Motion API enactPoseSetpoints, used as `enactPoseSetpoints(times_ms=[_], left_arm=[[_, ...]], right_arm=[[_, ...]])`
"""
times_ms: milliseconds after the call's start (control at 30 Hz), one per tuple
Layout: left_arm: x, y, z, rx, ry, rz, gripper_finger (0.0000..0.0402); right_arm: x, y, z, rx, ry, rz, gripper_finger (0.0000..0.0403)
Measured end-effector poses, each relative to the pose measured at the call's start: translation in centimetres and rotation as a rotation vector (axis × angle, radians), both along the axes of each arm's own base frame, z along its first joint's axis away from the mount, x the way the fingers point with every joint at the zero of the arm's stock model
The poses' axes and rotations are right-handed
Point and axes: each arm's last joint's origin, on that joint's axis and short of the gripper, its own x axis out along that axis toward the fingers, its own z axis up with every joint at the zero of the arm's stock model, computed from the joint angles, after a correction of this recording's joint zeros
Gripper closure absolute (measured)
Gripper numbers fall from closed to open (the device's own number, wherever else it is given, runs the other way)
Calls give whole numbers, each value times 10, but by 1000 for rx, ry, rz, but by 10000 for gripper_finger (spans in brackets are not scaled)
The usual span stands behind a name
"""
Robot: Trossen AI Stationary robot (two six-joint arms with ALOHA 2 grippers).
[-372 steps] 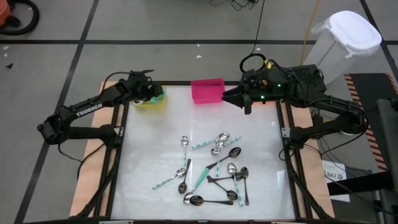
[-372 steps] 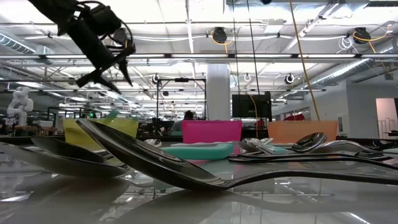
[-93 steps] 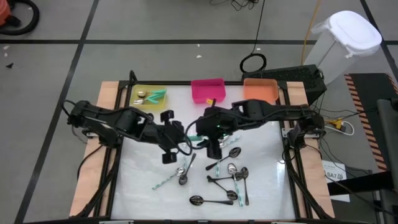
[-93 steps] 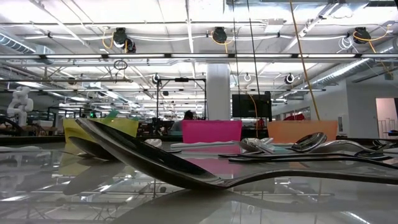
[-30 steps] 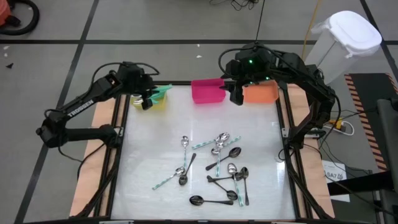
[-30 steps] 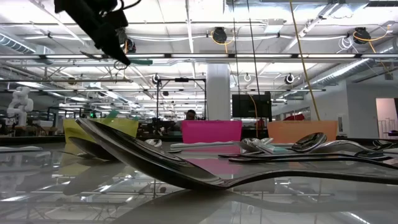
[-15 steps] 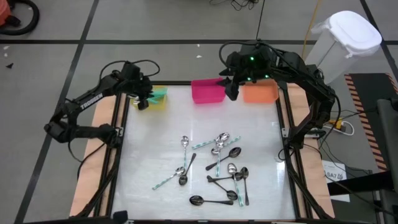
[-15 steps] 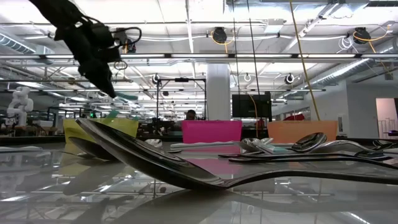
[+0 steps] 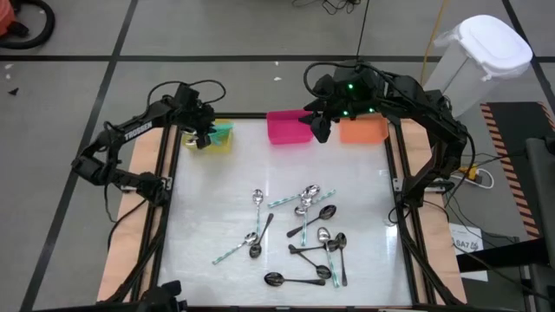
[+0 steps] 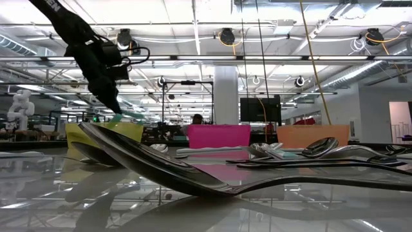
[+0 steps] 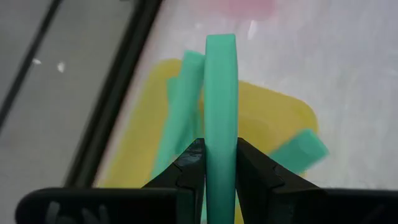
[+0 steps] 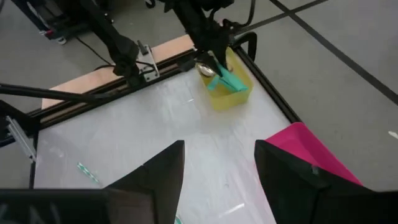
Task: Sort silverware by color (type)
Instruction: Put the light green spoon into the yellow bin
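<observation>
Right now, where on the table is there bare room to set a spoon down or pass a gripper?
Bare: the strip between the bins, yellow bin to orange bin, and the spoon pile, plus the table's left side. Crowded: the pile itself, centre to lower right.

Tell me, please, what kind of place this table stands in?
Probably a large robotics lab or workshop. The low view shows an open hall with ceiling lights and hanging cables, and a white humanoid robot far behind. The high view shows a grey floor with dark lines.
</observation>
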Motion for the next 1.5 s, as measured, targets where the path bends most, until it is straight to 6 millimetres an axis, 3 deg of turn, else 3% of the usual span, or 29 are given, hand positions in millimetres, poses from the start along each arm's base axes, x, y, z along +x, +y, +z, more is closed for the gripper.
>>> enactPoseSetpoints(times_ms=[267, 467, 600, 1200, 1500], left_arm=[[-10, 12, 4, 4, -122, 61, 335], [-23, 6, -18, -121, -157, 127, 343], [-22, 1, -27, -165, -180, 146, 345], [-20, 10, -24, -71, -151, 290, 346], [-18, 16, -41, -137, -109, 330, 324]], right_arm=[[0, 1, 0, -4, 2, -3, 211], [-1, 1, -2, 3, 25, -2, 211], [-1, 1, -2, 4, 26, -2, 211], [-1, 1, -2, -8, 29, 14, 211], [-1, 1, -2, -13, 31, 19, 211]])
